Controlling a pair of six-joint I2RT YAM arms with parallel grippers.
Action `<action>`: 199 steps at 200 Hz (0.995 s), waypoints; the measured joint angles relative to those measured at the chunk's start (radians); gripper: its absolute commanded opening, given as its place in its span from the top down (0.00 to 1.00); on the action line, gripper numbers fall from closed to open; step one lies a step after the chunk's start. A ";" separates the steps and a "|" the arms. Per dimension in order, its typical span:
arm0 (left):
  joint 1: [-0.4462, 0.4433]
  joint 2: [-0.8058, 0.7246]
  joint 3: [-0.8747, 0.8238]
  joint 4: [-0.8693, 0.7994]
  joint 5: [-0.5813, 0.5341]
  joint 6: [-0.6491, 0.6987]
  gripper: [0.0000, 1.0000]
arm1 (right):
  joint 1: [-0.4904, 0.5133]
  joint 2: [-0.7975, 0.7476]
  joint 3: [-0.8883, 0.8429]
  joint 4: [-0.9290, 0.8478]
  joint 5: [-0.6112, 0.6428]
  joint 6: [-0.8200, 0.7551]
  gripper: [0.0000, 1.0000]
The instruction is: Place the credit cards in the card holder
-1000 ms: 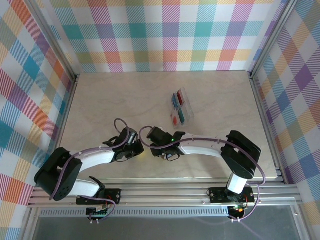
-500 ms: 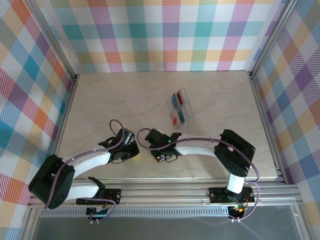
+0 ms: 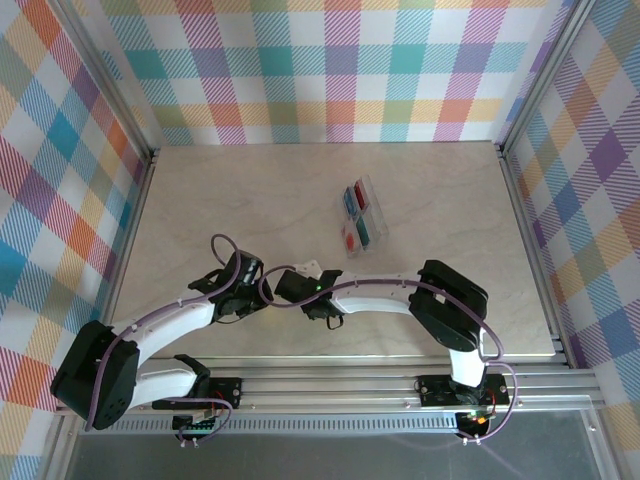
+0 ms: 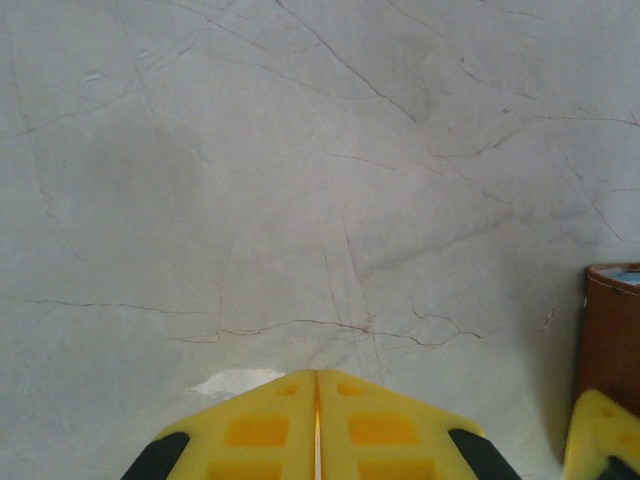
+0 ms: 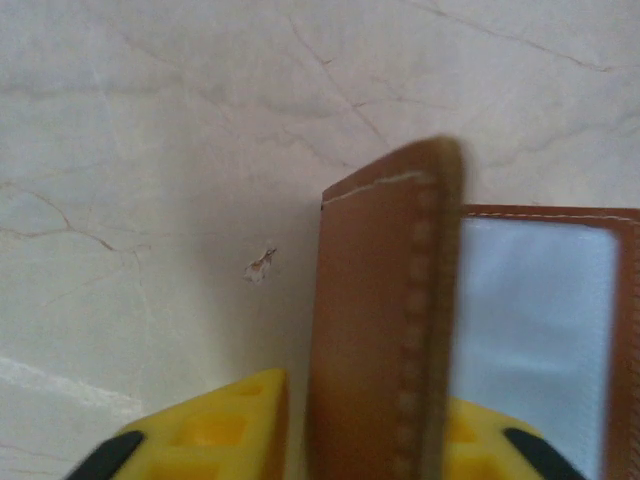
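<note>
Both arms have been shifted slightly to the left across the worktop (image 3: 250, 200) over the last second, and their wrists have been kept close together near its front edge. Furthest left, the left fingers (image 3: 238, 288) are pressed together with nothing between them, as the left wrist view shows (image 4: 300, 428); they are kept low over bare stone, just beside the card holder (image 4: 610, 330), probably so that they can steady it or pin it down once it is laid open. Next to them, the right fingers (image 3: 308, 298) are open around the card holder (image 5: 385, 300): its brown stitched flap stands upright, loose between the two yellow pads, while the clear pocket lies flat to the right of it. The flap appears to be lifted this way so that the pockets are exposed and a card can be slid in. Whether the lower half rests on the worktop or is raised slightly cannot be told from the blurred view. Further right and towards the back, well apart from both arms, the clear tray (image 3: 366, 183) is left untouched, with the credit cards (image 3: 371, 228) in red, blue and teal still stored inside it, so no card is judged to have been loaded yet.
</note>
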 measured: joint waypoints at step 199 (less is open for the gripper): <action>0.091 0.034 0.082 -0.024 0.070 0.021 0.89 | 0.014 0.018 -0.011 0.167 -0.222 -0.060 0.00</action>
